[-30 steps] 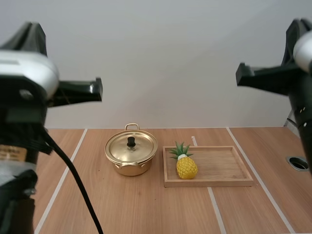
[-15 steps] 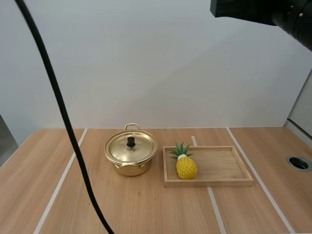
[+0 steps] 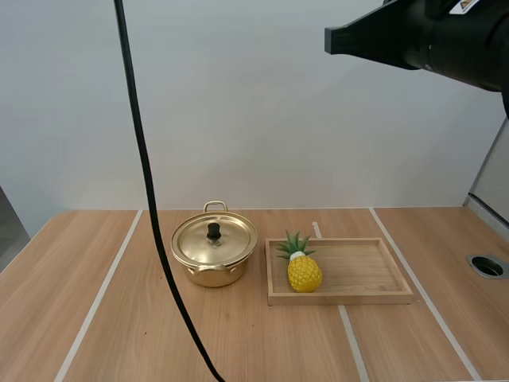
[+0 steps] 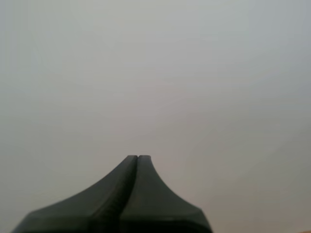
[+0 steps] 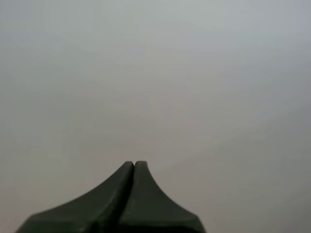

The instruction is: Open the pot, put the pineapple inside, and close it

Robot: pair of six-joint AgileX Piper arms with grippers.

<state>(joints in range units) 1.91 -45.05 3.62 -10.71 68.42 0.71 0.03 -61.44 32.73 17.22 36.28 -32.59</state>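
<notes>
1. A light wooden table (image 3: 238, 342) with a plank-grain top was crossed by thin white lines (image 3: 98, 298) running front to back.
2. A round gold metal pot (image 3: 208, 273) with loop handles stood on it left of centre, lid on.
3. A shallow rectangular wooden tray (image 3: 342, 298) lay flat just beside the pot, on its right, with a narrow gap between them.
4. A round dark hole (image 3: 486, 266) sat near the table's right edge.

The left end effector (image 4: 138, 157) holds its two black fingers (image 4: 114, 199) pressed flat together along a thin seam, making one dark wedge with nothing pinched between them. One finger lies at 9 o'clock of the seam, the other at 3 o'clock. Beyond the tips is a plain pale grey expanse.
</notes>
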